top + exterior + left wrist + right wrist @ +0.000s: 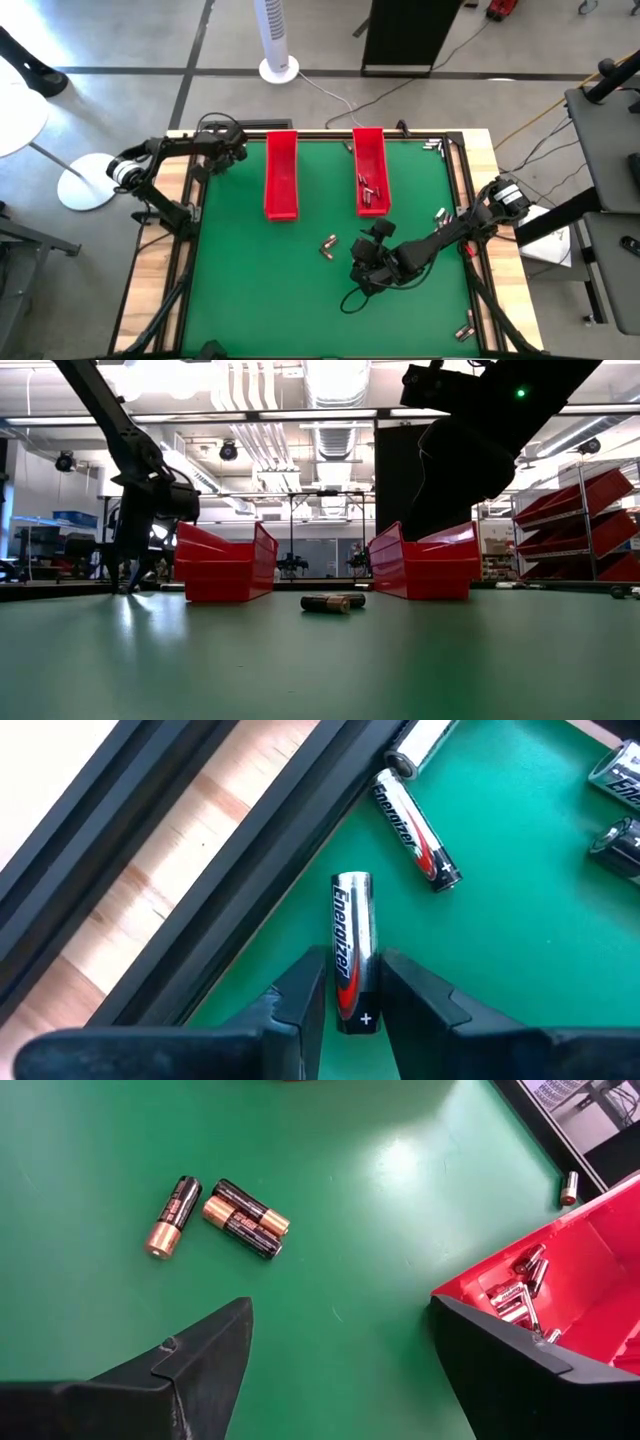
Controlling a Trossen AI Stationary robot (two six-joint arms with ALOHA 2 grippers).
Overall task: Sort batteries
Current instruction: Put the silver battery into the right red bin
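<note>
At the far left corner of the green mat, my left gripper (pixel 212 160) is shut on a silver battery (pixel 352 945) that lies beside the black rail. More silver batteries (pixel 415 830) lie just past it. Over the mat's middle near part, my right gripper (pixel 340 1380) hangs open and touches nothing. Three copper-and-black batteries (pixel 215 1215) lie flat on the mat in front of it, also seen in the high view as batteries (pixel 328 244). The right red tray (pixel 600 1260) holds several silver batteries (pixel 520 1290). My left gripper pinches the silver battery at its plus-marked end (pixel 352 1005), one finger (pixel 305 995) on each side of its round wall. The fingers come down steeply from above. The battery lies flat on the mat, its other end pointing away from the gripper.
A second red tray (pixel 281 175) stands left of the right one (pixel 371 170). A black rail (pixel 250 850) and a wooden border frame the mat. Loose batteries lie by the right rail (pixel 440 214) and at the near right (pixel 465 328). A dark cable (pixel 350 300) loops below my right gripper.
</note>
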